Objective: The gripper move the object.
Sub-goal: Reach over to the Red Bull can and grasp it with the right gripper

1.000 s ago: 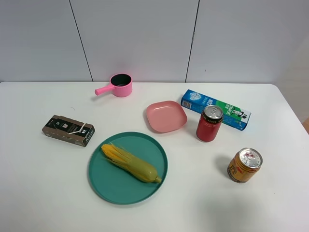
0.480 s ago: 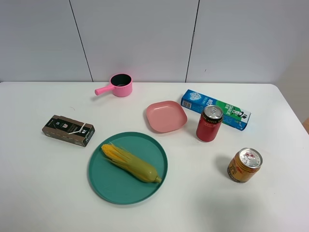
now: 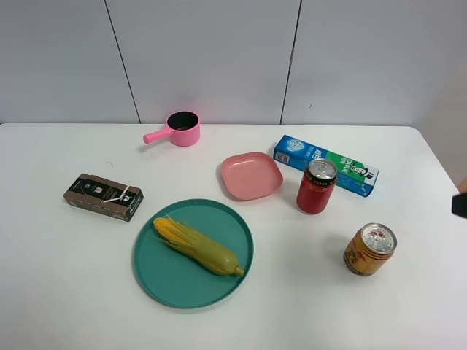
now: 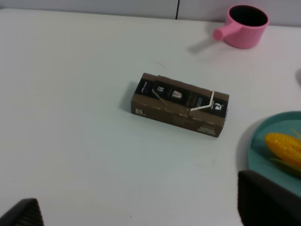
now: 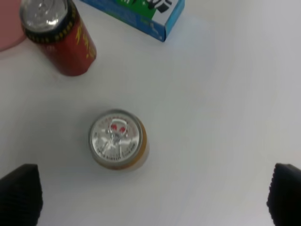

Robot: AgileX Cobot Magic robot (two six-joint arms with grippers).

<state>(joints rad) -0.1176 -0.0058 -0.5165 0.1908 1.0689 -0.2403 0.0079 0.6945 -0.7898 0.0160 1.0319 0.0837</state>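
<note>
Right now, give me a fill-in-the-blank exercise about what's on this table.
The ____ lies on the teal plate.
Of the two cans, the red can is the ____ one, compared with the orange-gold can.
The small saucepan near the wall is coloured ____.
Its fingertips far apart, the right gripper is ____.
Missing words: corn cob; taller; pink; open.
</note>
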